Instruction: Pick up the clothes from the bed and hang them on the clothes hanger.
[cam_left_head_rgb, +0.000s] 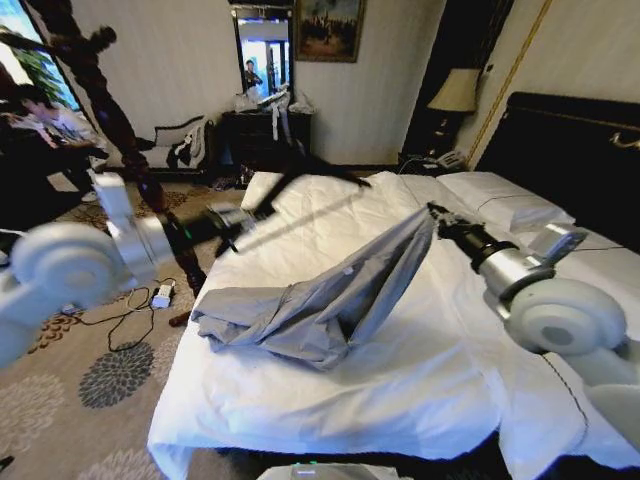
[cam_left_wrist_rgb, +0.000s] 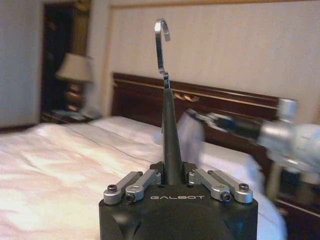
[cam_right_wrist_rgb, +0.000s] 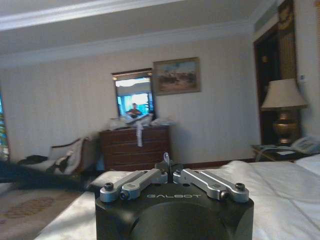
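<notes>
The clothes are a grey-blue shirt on the white bed. One end is lifted and the rest trails down across the sheet toward the bed's left edge. My right gripper is shut on the raised end; in the right wrist view its fingers stand closed, with the cloth hidden below them. My left gripper hangs over the bed's left side, shut on the clothes hanger, which reaches out over the sheet. The left wrist view shows that gripper clamping one end of the dark hanger, its silver hook farther out, with the lifted cloth beyond.
A black headboard and white pillows lie to the right. Patterned carpet on the left carries cables and a white power strip, beside a dark wooden post. A dresser with mirror, an armchair and a lamp line the far wall.
</notes>
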